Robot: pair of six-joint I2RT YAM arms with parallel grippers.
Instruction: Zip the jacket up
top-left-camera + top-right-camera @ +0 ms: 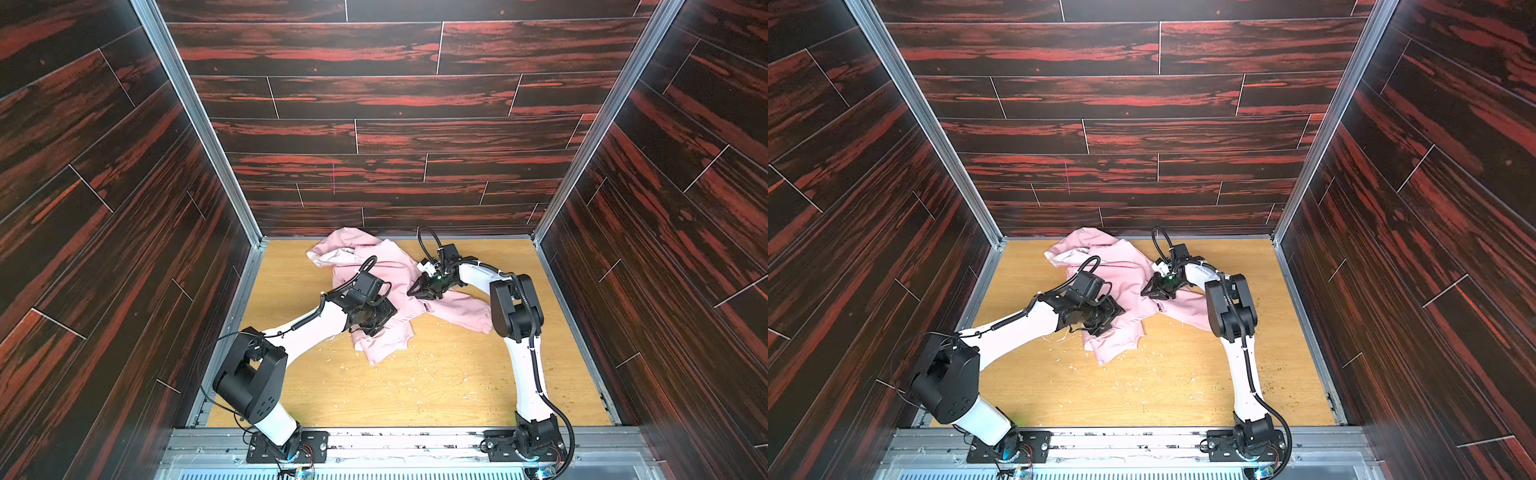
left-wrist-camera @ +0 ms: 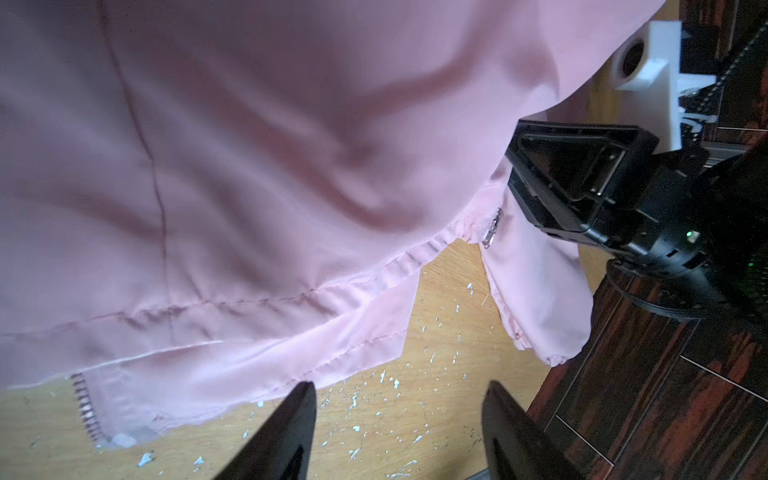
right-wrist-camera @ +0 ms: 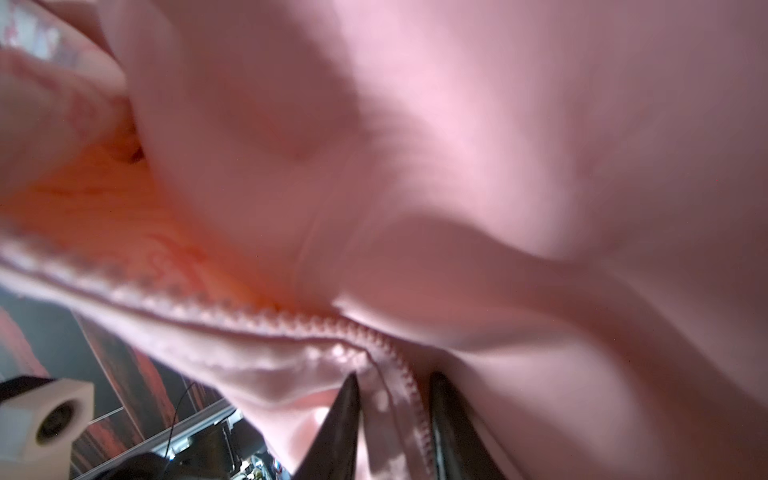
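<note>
L claw [image 2: 400,388] wide, just off jacket [image 2: 249,166] hem, R claw [image 3: 392,380] narrow astride zip edge [image 3: 365,332], grip unclear

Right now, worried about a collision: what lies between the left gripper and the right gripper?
The jacket, bunched, spans the stretch from left gripper to right gripper, shown in both top views.

No txt, brand, no. or sign I can read in any view. Tiny dark mark [image 1: 424,306] on the jacket [image 1: 397,266] shows in both top views but is too small to make out. My wrist views give no lettering on the pink fabric.
</note>
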